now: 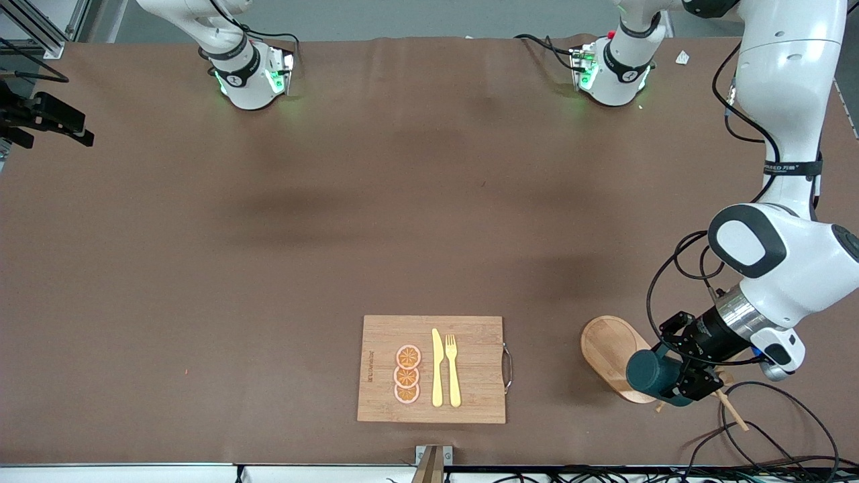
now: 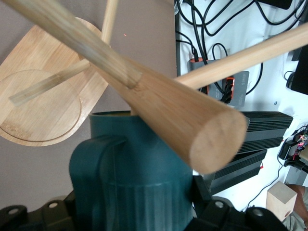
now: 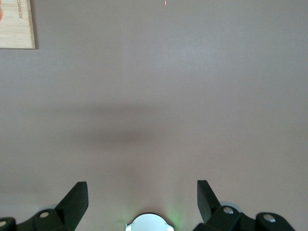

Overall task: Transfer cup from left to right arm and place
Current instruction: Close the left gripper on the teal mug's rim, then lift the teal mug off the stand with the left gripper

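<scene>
The dark teal ribbed cup (image 1: 649,376) is held sideways over the wooden peg rack's oval base (image 1: 607,352), near the front camera at the left arm's end of the table. My left gripper (image 1: 679,384) is shut on it. In the left wrist view the cup (image 2: 134,183) fills the space between the jaws, its handle facing the camera and its rim right against the rack's thick post (image 2: 178,115) and pegs. My right gripper (image 3: 142,185) is open and empty above bare table; it is at the left edge of the front view.
A wooden cutting board (image 1: 382,335) with a metal handle lies near the front edge at mid-table, carrying three orange slices (image 1: 407,374), a yellow knife (image 1: 437,369) and a fork (image 1: 453,369). Its corner shows in the right wrist view (image 3: 17,24). Cables (image 1: 772,443) trail by the rack.
</scene>
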Controlling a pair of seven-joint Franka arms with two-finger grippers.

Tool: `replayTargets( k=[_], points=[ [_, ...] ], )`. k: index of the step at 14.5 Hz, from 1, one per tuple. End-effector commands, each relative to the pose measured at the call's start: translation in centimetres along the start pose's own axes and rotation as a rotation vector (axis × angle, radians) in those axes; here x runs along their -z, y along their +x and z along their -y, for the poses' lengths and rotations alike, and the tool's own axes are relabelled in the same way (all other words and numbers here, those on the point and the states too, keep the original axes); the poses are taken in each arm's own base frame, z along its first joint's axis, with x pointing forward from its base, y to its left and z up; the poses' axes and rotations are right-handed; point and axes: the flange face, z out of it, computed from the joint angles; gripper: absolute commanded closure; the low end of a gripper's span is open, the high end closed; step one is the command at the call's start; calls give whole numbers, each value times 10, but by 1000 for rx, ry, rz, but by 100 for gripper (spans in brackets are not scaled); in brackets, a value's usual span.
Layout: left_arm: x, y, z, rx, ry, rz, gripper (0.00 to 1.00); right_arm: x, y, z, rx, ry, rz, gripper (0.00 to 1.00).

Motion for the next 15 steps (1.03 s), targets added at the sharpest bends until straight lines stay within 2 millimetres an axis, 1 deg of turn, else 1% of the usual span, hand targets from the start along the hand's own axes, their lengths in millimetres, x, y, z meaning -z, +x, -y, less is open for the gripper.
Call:
replayTargets(
  k=[1, 2, 6, 8, 9, 11, 13, 15],
  points=[
    [16, -12, -11, 5, -33, 11, 28, 3, -8, 1, -4, -2, -8, 0],
    [18, -19, -13, -5, -33, 19, 28, 3, -8, 1, -4, -2, -8, 0],
    [45, -54, -23, -14, -7, 61, 28, 3, -7, 1, -4, -2, -10, 0],
    [53, -83, -25, -53, 25, 86, 28, 3, -8, 1, -4, -1, -7, 0],
    [58, -94, -26, -64, 35, 84, 28, 3, -8, 1, -4, -2, -8, 0],
    [64, -129, -28, -105, 69, 54, 28, 3, -8, 1, -4, -2, -8, 0],
    [60, -177, -24, -164, 107, 6, 28, 3, -8, 1, -4, -1, -7, 0],
    [52, -224, -16, -221, 135, -35, 28, 3, -8, 1, -4, -2, -8, 0]
  ],
)
